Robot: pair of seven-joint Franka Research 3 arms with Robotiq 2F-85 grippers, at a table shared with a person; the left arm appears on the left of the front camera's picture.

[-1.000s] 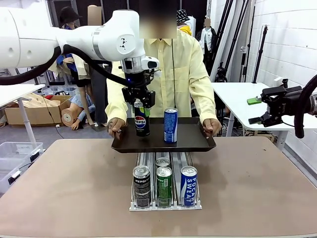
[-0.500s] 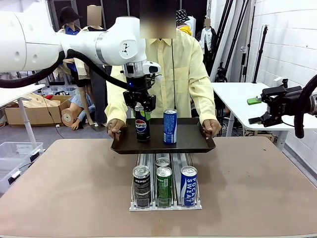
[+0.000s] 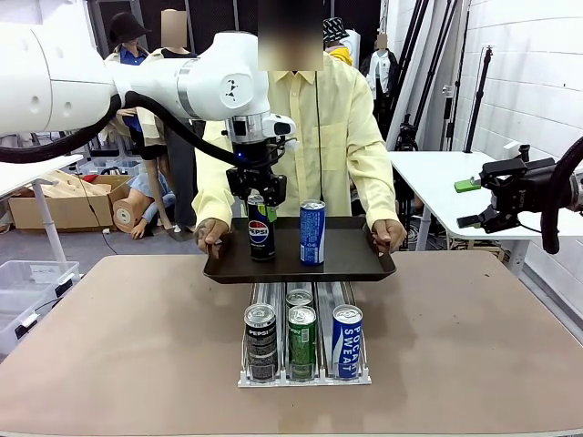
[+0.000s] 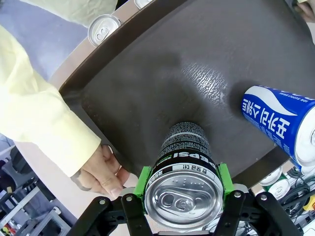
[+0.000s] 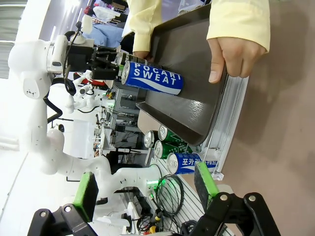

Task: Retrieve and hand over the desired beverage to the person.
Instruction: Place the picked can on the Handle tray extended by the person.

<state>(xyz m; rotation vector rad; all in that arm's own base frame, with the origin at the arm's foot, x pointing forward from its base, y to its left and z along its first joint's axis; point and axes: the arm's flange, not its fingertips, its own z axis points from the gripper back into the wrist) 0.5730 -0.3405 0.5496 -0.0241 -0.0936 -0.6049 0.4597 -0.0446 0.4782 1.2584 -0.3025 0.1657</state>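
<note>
Step in hand: delivery. Left gripper [image 3: 258, 189] clamps the Pepsi can [image 3: 260, 233], standing on the person's [image 3: 319, 118] tray [image 3: 351, 262], left of the blue can [image 3: 312, 231]. Right gripper [image 5: 142, 189] idles open, well right of the tray; next, likely, the left one lets go and lifts straight up.

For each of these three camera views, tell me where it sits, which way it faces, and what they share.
Front view: between the arms, facing the person holding the tray; left gripper clamps the Pepsi can.
Left wrist view: looks down that gripper onto the can top.
Right wrist view: rolled sideways, off right, open right gripper at bottom.
Shared: the tray and Pocari Sweat can.
</note>
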